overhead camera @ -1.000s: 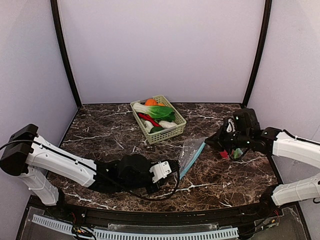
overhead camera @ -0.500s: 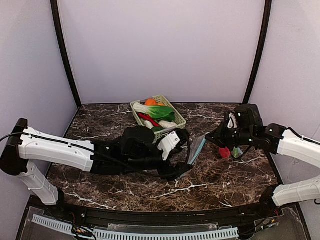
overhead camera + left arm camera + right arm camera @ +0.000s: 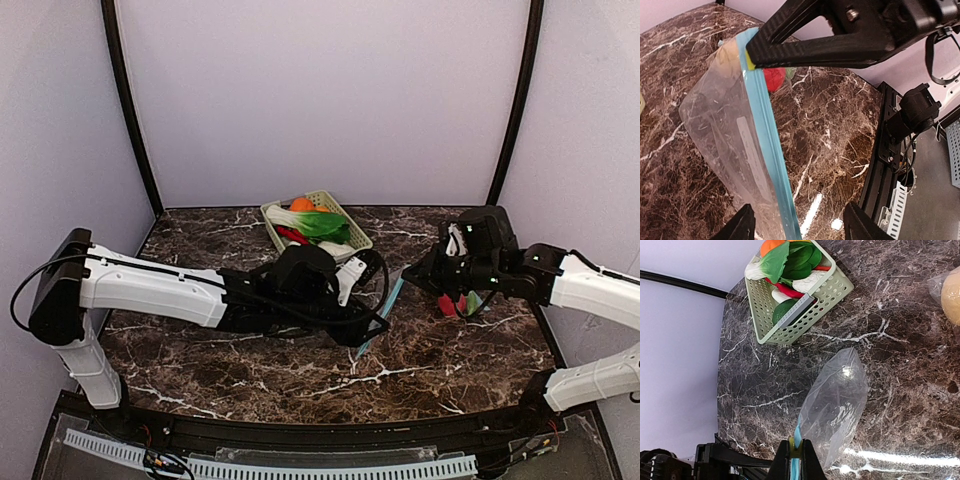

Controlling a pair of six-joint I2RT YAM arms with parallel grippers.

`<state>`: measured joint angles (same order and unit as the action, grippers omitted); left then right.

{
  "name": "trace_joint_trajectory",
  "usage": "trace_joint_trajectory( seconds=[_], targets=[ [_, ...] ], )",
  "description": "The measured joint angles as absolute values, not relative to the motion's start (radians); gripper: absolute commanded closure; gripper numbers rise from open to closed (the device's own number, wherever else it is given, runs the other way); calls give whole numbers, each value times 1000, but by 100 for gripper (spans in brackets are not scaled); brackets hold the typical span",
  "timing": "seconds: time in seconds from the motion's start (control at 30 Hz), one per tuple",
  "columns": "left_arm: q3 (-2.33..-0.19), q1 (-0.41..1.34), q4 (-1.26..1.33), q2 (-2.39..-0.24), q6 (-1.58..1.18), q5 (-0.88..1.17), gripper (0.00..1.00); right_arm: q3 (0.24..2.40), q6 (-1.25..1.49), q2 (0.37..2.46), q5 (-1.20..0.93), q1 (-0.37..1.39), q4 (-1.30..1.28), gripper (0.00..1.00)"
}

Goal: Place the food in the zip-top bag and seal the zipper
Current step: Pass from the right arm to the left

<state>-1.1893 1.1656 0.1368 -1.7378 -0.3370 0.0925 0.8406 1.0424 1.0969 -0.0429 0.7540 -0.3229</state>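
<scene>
Over the table [image 3: 450, 350], right hand [image 3: 795, 450] pinches the zip-top bag [image 3: 835, 405]; left hand [image 3: 801, 214] spread

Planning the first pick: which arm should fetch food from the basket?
Left. The left tool is open and empty, around the free end of the bag's zipper; the right tool is shut on the bag at its zipper edge.

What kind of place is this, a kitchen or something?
Probably a robot test booth, not a kitchen: plain lilac walls enclose a marble-patterned table, a left arm and right arm are mounted at its near edge, and the vegetables in the basket look like toys.
</scene>
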Motion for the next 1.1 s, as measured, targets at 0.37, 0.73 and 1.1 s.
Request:
trace_joint_trajectory(
  seconds=[0.37,0.73,1.1],
  targets=[
    [-1195,1143,115,-1768,-372,94,63,855,1029,1111,-39,762,-325,99],
    [-1211,1140,109,-1792,-374,88,76,861,1025,1123,-40,772,-331,99],
    [-1246,1140,76,-1810,-363,65,92,875,1025,1147,-39,785,-331,99]
  ],
)
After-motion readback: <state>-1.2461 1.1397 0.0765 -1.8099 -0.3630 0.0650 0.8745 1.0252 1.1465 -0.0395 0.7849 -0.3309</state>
